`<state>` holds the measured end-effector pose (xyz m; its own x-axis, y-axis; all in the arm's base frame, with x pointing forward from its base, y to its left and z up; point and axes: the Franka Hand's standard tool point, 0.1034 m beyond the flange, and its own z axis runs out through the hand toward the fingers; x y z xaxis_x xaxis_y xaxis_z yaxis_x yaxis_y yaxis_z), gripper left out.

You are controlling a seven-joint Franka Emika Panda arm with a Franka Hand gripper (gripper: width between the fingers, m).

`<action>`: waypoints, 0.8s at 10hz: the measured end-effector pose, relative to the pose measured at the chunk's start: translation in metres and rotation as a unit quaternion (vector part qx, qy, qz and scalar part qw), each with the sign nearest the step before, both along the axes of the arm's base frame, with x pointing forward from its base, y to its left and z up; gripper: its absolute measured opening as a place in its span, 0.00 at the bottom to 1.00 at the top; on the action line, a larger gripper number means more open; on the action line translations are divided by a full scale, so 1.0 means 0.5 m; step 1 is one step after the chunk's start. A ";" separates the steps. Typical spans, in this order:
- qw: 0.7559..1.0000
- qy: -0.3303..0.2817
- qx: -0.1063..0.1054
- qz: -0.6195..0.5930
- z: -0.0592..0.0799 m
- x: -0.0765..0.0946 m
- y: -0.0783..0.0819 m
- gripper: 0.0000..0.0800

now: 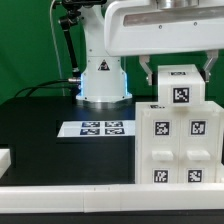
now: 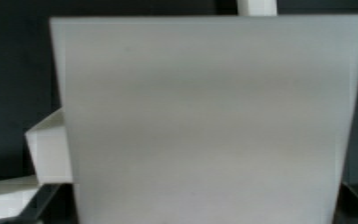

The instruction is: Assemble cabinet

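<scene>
The cabinet [image 1: 178,140] is a white boxy body at the exterior view's right, with square tags on its front blocks. A smaller white block with a tag [image 1: 181,88] sits at its top. My gripper [image 1: 178,70] hangs straight above, with its dark fingers [image 1: 149,72] down on either side of that top block. In the wrist view a flat white face of the block [image 2: 202,110] fills the picture between my fingers [image 2: 30,205]. The gripper [image 2: 202,216] looks shut on it. Part of the cabinet body [image 2: 48,140] shows beside it.
The marker board [image 1: 100,128] lies on the black table in front of the arm's white base [image 1: 103,82]. A long white border rail [image 1: 90,196] runs along the front edge. A white piece [image 1: 5,158] sits at the exterior view's left edge.
</scene>
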<state>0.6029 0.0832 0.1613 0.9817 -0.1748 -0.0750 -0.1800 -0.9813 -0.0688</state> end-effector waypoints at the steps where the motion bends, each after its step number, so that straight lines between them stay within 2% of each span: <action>1: 1.000 0.000 0.000 0.000 -0.003 -0.001 0.000 0.71; 4: 1.000 -0.003 -0.001 -0.001 -0.017 -0.020 -0.002 0.71; 8: 1.000 -0.011 -0.001 0.000 -0.019 -0.021 0.001 0.71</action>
<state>0.5925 0.0836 0.1520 0.9832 -0.1750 -0.0519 -0.1784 -0.9815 -0.0700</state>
